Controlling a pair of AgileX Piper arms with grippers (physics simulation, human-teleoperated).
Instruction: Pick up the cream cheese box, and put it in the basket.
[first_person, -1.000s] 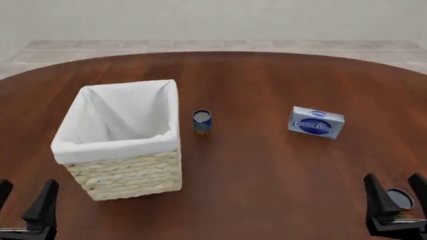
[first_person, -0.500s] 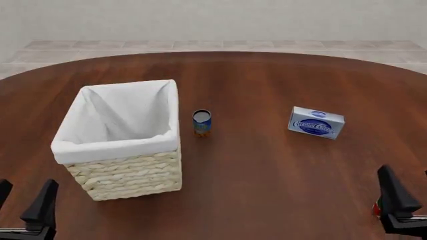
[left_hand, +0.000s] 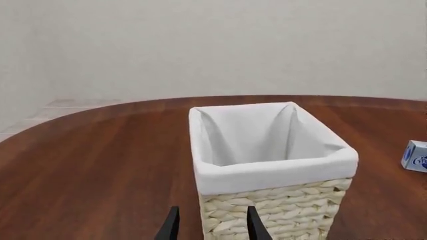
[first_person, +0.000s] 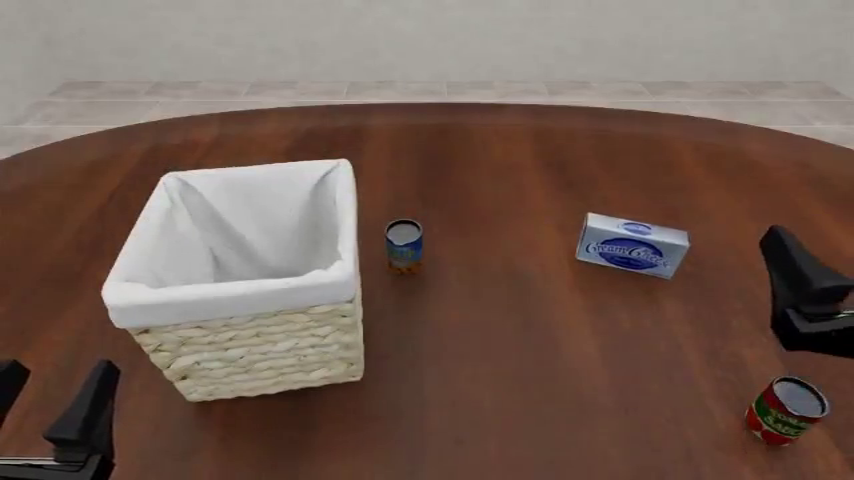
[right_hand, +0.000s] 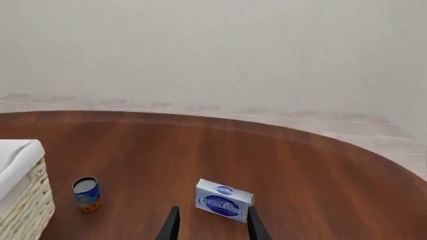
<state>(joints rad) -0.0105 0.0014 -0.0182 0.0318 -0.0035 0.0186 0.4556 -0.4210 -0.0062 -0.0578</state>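
A: Front view first. What is the surface like?
B: A round, glossy, reddish-brown wood worktop (first_person: 534, 350), with pale floor tiles and a plain wall behind it. The basket (first_person: 254, 345) stands at about 9 o'clock: square, cream woven wicker, white cloth folded over the rim. A small blue can (first_person: 403, 245) stands upright near the centre. The cream cheese box (first_person: 633, 245), flat and pale blue with a dark oval logo, rests on the wood at about 3 o'clock, well apart from the basket. A red can (first_person: 786, 411) stands at 5 o'clock.
A: And the arms?
B: The left end effector (first_person: 51, 400) sits low at 7 o'clock, its dark fingers spread. The right end effector (first_person: 807, 285) is at 4 o'clock, beside the box and not touching it.
A: Left wrist view?
B: The left arm's two dark fingertips (left_hand: 172, 226) stand parted, nothing between them, pointing at the basket's wicker wall (left_hand: 280, 212). The box's corner (left_hand: 415, 156) shows at the frame edge.
A: Right wrist view?
B: The right arm's fingertips (right_hand: 172, 226) are parted and empty, with the box (right_hand: 223, 201) just beyond them, and the blue can (right_hand: 87, 194) and basket edge (right_hand: 27, 200) off to one side.
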